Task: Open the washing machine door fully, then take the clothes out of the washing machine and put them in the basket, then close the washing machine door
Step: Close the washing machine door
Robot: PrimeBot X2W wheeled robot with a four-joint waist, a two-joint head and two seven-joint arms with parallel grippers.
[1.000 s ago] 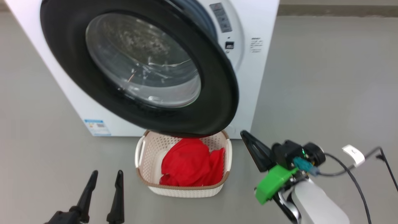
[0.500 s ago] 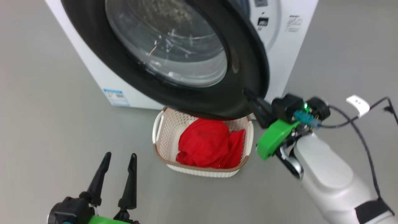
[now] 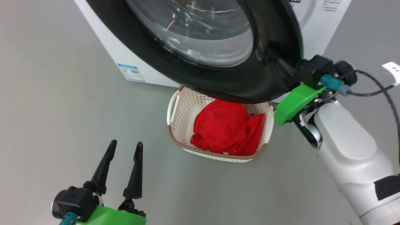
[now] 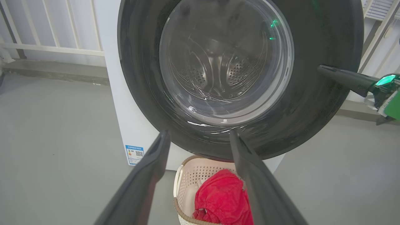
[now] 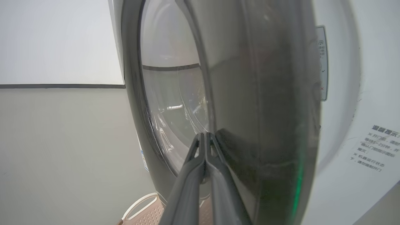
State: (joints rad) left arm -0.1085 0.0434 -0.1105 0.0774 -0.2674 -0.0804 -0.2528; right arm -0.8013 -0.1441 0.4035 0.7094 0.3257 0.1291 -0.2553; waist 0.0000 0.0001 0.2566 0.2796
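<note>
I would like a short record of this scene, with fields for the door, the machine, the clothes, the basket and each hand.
door: washing machine door partly open, its lower rim over the back of the basket in the head view
machine: white washing machine, blue sticker low on its front
clothes: red clothes lying in the basket
basket: basket on the floor in front of the machine
left hand: left hand open, empty, apart from the basket
right hand: right hand shut, fingertips against the door's black rim
</note>
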